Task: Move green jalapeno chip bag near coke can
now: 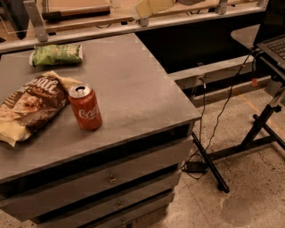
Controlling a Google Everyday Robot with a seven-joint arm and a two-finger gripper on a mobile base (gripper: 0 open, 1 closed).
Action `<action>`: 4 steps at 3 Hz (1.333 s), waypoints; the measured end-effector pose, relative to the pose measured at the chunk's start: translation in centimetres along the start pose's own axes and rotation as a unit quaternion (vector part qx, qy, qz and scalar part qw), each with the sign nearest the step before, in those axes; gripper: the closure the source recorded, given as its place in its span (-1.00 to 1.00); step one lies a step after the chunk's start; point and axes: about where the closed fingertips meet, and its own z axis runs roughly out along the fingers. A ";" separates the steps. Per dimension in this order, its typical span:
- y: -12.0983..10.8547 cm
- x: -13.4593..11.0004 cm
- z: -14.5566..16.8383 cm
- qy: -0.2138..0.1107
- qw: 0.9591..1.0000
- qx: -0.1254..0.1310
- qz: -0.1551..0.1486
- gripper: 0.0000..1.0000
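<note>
The green jalapeno chip bag (56,54) lies flat at the far left of the grey table (133,89). The red coke can (85,107) stands upright nearer the front, a good way from the green bag. My gripper (151,6) shows only as a cream-coloured part at the top edge of the view. It is above the far side of the table, to the right of the green bag, and holds nothing that I can see.
A large dark brown and cream chip bag (31,104) lies just left of the can, touching it. A laptop (274,42) on a black stand is at the right. Cables (209,133) run across the floor. A rail with wooden boards (80,13) lies behind the table.
</note>
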 end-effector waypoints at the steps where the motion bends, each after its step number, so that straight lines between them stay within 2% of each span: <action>1: -0.4 1.7 3.9 -0.027 1.000 -0.002 0.001 -1.00; 2: -1.3 3.4 11.9 -0.069 0.997 -0.022 -0.004 -1.00; 3: -1.5 4.2 19.4 -0.094 0.994 -0.058 -0.014 -1.00; 4: 0.9 3.5 26.5 -0.105 0.986 -0.120 -0.040 -1.00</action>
